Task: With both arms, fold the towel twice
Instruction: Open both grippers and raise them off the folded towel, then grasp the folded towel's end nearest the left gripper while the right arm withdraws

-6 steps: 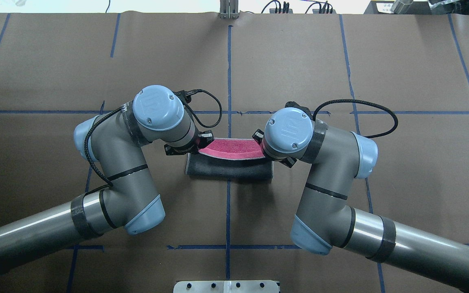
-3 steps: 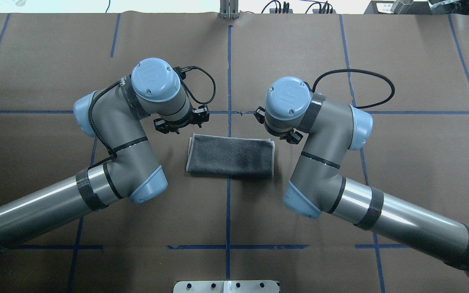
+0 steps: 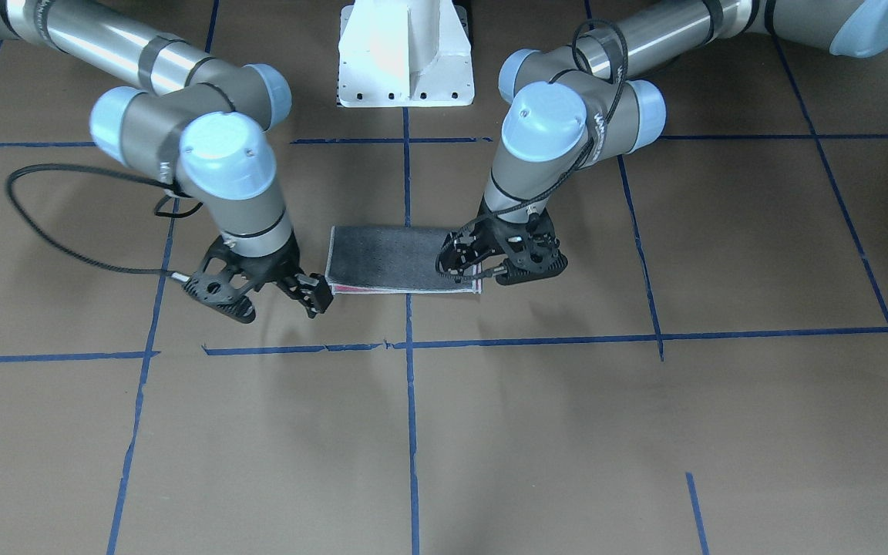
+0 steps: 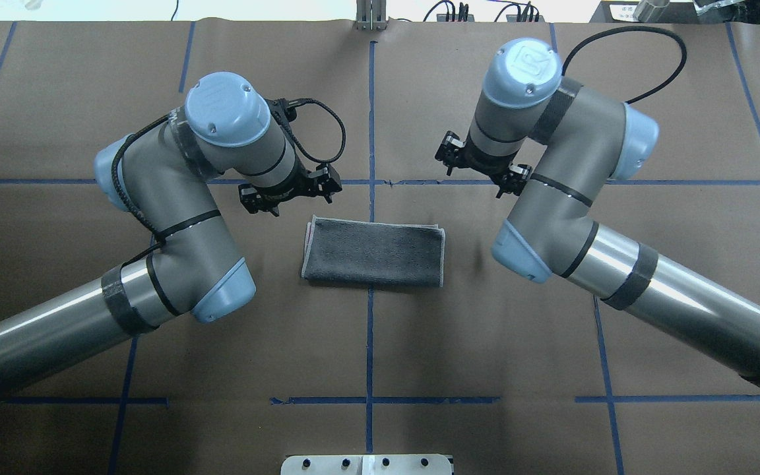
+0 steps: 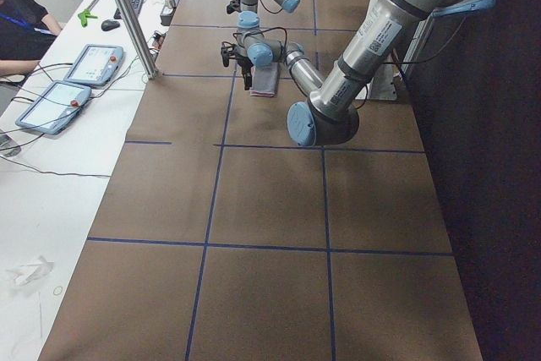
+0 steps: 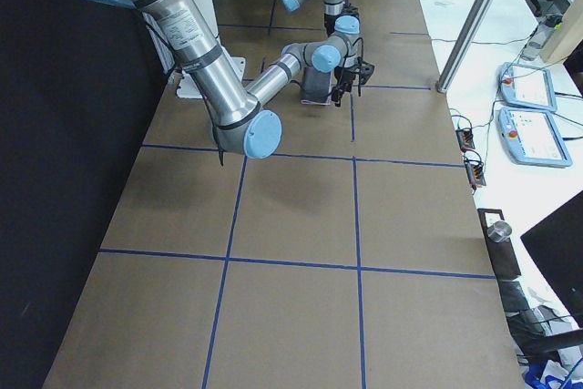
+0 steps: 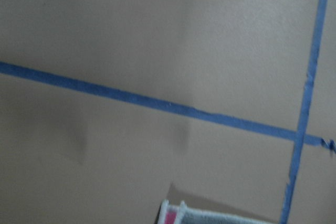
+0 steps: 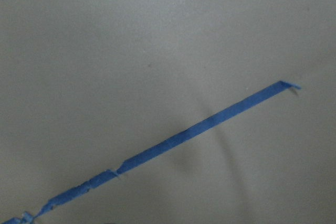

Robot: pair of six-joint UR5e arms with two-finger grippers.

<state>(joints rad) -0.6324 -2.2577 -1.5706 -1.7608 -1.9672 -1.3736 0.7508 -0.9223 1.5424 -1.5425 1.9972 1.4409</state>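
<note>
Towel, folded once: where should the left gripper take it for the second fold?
On the towel, probably the far corner of its left short end, approached from outside with the left gripper: it lies flat, and both layers' loose edges meet there.

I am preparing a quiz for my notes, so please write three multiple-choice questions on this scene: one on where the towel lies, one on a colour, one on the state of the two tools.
1. Where does the towel lie? A far off to the right; B across the middle blue line; C far off to the left.
2. Which colour is its upper face? A pink; B blue; C grey.
3. How are the two tools? A both open and empty; B both shut on the towel; C only the left holds it.
Answers: 1 B, it straddles that line. 2 C, grey faces up. 3 A, the left tool and the right tool show spread fingers and hold nothing.
</note>
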